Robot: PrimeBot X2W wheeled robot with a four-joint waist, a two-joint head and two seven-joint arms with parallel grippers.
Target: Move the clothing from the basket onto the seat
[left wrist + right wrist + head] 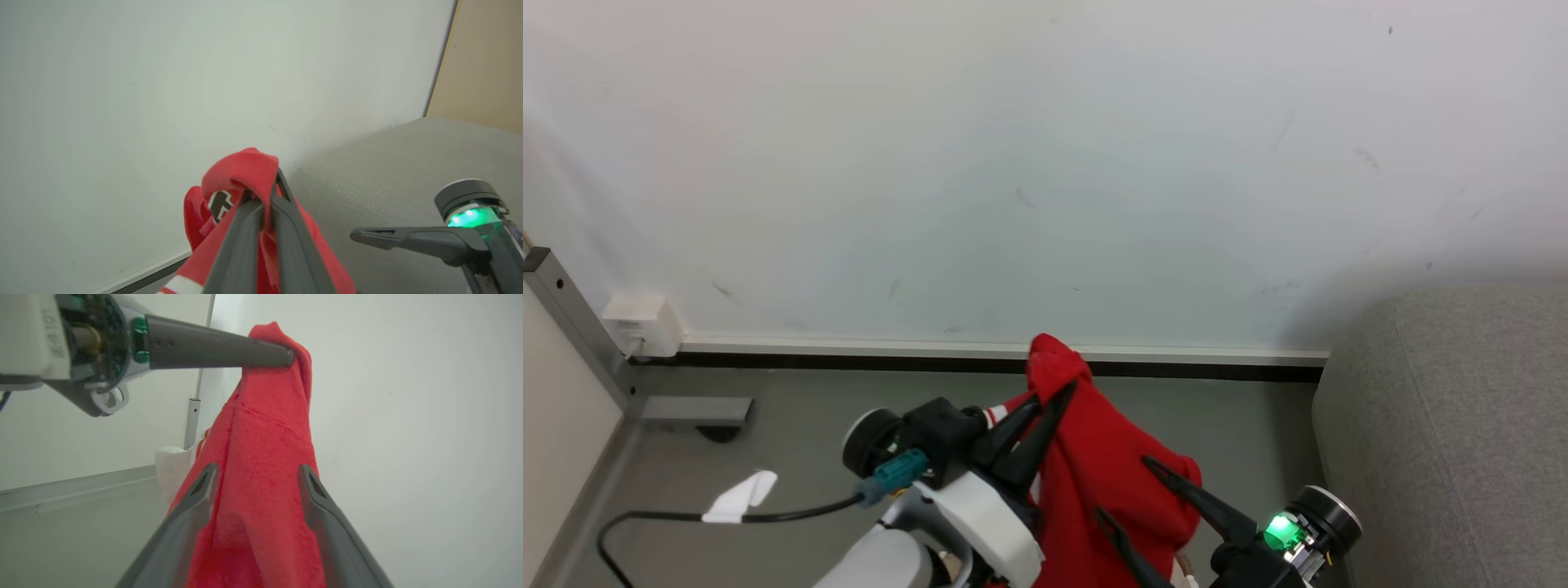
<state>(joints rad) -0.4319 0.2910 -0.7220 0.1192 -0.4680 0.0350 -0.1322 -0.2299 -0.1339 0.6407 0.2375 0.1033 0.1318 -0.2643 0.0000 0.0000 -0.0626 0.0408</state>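
A piece of red clothing (1094, 474) hangs in the air in front of the wall. My left gripper (1067, 390) is shut on its top fold, and the left wrist view shows the pinch (274, 181) up close, with a white-striped trim low down. My right gripper (1125, 488) stands open to the right of it. In the right wrist view the clothing (261, 465) drapes between its two spread fingers (204, 484). The grey seat (1445, 433) lies at the right, close beside the right gripper. The basket is out of view.
A pale wall with a baseboard (931, 353) runs across the back. At the left are a white box (644, 325), a grey metal post (572, 322) and a black cable with a white tag (742, 496) that runs to my left gripper above the grey floor.
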